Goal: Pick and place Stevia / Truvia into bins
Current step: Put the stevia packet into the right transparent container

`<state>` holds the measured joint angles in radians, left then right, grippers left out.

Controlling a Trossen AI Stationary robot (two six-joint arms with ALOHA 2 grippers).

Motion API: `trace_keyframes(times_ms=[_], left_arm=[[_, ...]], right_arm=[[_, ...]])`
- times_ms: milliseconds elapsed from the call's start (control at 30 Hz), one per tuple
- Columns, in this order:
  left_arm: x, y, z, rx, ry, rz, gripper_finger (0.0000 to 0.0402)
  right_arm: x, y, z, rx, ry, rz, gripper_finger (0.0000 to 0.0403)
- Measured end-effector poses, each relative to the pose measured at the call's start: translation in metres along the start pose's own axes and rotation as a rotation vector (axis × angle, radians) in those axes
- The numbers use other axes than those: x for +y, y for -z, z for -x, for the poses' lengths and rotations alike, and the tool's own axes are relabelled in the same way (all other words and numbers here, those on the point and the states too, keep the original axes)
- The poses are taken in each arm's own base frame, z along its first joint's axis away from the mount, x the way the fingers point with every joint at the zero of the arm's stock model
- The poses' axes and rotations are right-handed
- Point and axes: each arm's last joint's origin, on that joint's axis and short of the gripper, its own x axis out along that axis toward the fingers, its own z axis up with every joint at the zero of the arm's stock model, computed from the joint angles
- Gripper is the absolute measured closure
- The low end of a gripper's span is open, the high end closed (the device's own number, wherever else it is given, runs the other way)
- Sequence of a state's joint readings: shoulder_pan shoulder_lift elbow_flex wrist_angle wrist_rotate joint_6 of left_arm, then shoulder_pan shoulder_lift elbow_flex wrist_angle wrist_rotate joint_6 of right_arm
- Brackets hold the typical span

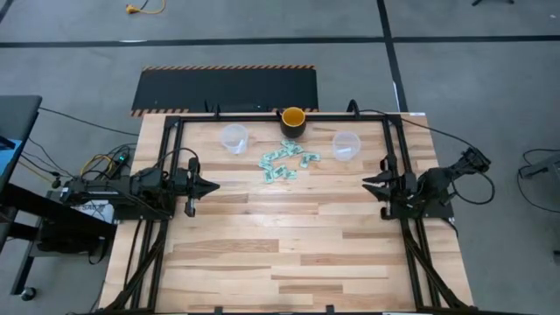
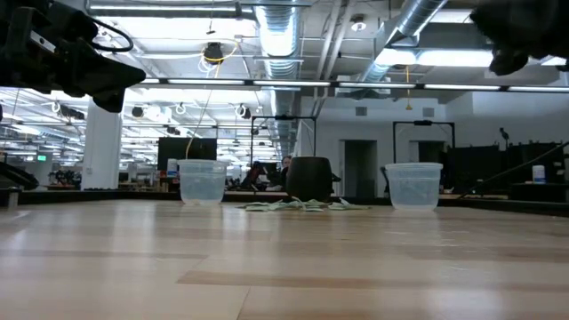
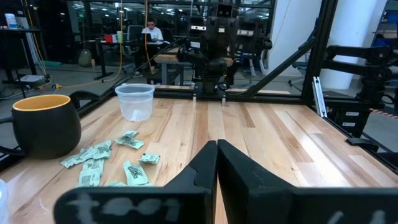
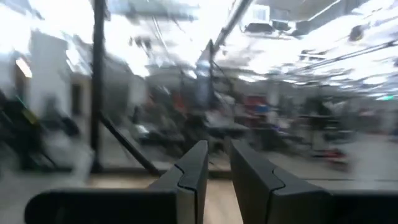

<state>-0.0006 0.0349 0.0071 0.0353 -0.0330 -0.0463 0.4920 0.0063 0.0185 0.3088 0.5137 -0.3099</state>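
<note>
With the sachets point(image 1: 282, 164) heaped between the two clear cups point(image 1: 234, 138), the left gripper point(image 1: 213, 185) is kept closed and empty, the right gripper point(image 1: 368, 182) narrowly parted and empty.

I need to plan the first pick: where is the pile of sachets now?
In the high view, the small green-and-white paper sachets lie at the table's far middle, just before the dark yellow-lined cup, between two clear plastic cups.

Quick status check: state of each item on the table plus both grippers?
Sachets: loose pile on the table between the cups, none binned as far as can be seen.
Left clear cup: upright, looks empty.
Right clear cup: upright, looks empty.
Yellow-orange cup: upright, behind the pile.
Left gripper: shut, holding nothing, at the table's left side.
Right gripper: slightly open, holding nothing, at the right side.
</note>
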Motion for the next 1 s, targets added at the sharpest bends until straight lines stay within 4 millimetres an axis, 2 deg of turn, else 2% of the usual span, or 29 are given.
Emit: trace_keyframes(times_ms=[100,200,367,500,733,900,1000], left_arm=[[0.0,0.0,0.0,0.0,0.0,0.0,0.0401],[0.0,0.0,0.0,0.0,0.0,0.0,0.0401],[0.0,0.0,0.0,-0.001,0.0,0.0,0.0401],[0.0,0.0,0.0,-0.001,0.0,0.0,0.0401],[0.0,0.0,0.0,0.0,-0.001,0.0,0.0401],[0.0,0.0,0.0,0.0,0.0,0.0,0.0401],[0.0,0.0,0.0,0.0,0.0,0.0,0.0401]], right_arm=[[-0.001,0.014,0.0,0.153,0.068,0.176,0.0342],[-0.003,0.027,0.001,0.29,0.119,0.253,0.0342],[-0.006,0.035,-0.004,0.366,0.182,0.176,0.0342],[-0.005,0.044,-0.009,0.439,0.172,0.183,0.0342],[-0.003,0.042,-0.026,0.404,0.16,0.13,0.0342],[0.002,0.033,-0.047,0.473,0.148,0.086,0.0342],[0.007,0.038,-0.057,0.544,0.148,0.07,0.0342]])
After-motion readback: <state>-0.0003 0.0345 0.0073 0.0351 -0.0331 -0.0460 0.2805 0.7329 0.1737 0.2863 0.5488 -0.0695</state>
